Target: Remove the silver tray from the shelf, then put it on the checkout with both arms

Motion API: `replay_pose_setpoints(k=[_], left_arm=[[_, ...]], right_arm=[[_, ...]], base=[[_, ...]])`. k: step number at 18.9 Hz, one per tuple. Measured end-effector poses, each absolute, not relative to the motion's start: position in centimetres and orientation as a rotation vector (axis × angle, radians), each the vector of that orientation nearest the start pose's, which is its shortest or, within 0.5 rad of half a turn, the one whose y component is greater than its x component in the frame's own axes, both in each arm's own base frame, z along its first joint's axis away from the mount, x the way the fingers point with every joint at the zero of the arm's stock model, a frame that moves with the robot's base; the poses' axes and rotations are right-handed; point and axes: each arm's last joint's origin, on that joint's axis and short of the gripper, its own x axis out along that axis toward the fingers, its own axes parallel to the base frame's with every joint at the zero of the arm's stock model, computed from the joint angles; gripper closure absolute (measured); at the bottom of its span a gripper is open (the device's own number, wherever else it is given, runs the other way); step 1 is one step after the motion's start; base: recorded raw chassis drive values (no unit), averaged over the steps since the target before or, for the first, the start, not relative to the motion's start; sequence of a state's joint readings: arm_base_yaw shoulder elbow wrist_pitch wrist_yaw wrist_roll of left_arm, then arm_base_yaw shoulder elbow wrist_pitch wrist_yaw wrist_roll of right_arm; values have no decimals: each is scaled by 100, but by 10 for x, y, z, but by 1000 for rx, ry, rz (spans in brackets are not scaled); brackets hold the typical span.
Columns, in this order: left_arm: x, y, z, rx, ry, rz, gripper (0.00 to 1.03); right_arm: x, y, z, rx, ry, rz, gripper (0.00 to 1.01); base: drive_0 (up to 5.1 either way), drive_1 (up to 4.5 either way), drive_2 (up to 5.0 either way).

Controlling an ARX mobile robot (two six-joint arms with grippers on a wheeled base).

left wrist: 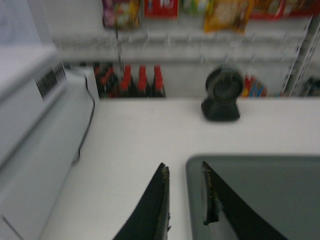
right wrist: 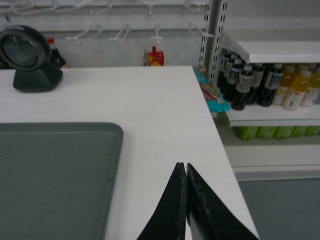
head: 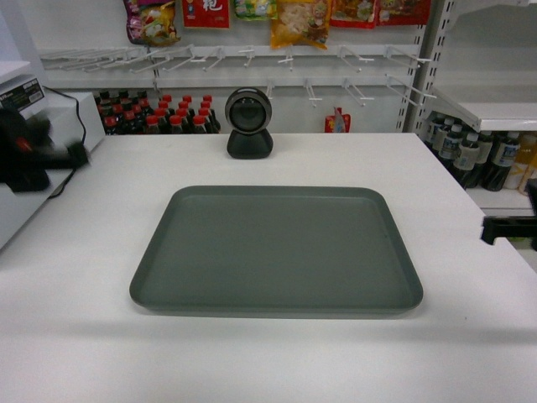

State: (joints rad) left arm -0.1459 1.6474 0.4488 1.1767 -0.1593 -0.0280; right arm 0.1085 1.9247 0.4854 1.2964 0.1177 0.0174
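Closest to the lens, the silver tray [head: 277, 250] lies flat on the white bench [head: 470, 353], near its front edge and centred. Left hand [left wrist: 185, 200] stands narrowly parted, fingers well clear of the tray's left rim. Right hand [right wrist: 185, 200] is closed on nothing, beside the tray's right rim. Risk: a low inward left sweep could push the tray or skew it.

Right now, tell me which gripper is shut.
The right gripper: its fingers meet at the tips, off to the side of the tray. The left gripper shows a clear gap between its fingers.
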Motion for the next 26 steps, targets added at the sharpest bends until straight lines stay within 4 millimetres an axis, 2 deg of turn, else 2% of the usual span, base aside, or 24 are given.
replay_pose_setpoints(k=[1, 2, 3, 5, 7, 9, 11, 13, 16, 18, 26], left_arm=[[276, -36, 164, -26, -5, 11, 86], [263, -31, 177, -28, -63, 2, 98], [250, -28, 172, -22, -39, -6, 101], [229, -21, 154, -11, 56, 3, 102], [211, -15, 165, -18, -5, 5, 102], [194, -11, 161, -16, 24, -1, 102], [181, 0, 162, -17, 20, 12, 102], [170, 1, 163, -17, 12, 6, 102], [155, 0, 163, -17, 13, 4, 102], [153, 0, 164, -17, 7, 5, 102], [144, 0, 163, -17, 14, 5, 102]], right_arm=[[293, 28, 105, -3, 140, -9, 99], [277, 25, 106, -4, 154, -1, 98], [261, 22, 105, -8, 184, 3, 98], [240, 16, 116, -4, 154, -5, 98], [221, 12, 129, 1, 93, 4, 98], [203, 0, 139, 6, 39, -4, 98], [188, -1, 146, 7, 18, -9, 98], [176, -1, 148, 7, 29, -7, 98], [161, -1, 159, 7, 30, -6, 98], [157, -1, 164, 7, 4, -6, 98], [148, -1, 163, 7, 14, -6, 98]], base=[[0, 0, 0], [0, 0, 0], [0, 0, 0], [0, 0, 0], [0, 0, 0], [0, 0, 0], [0, 0, 0], [0, 0, 0], [0, 0, 0], [0, 0, 0], [0, 0, 0]])
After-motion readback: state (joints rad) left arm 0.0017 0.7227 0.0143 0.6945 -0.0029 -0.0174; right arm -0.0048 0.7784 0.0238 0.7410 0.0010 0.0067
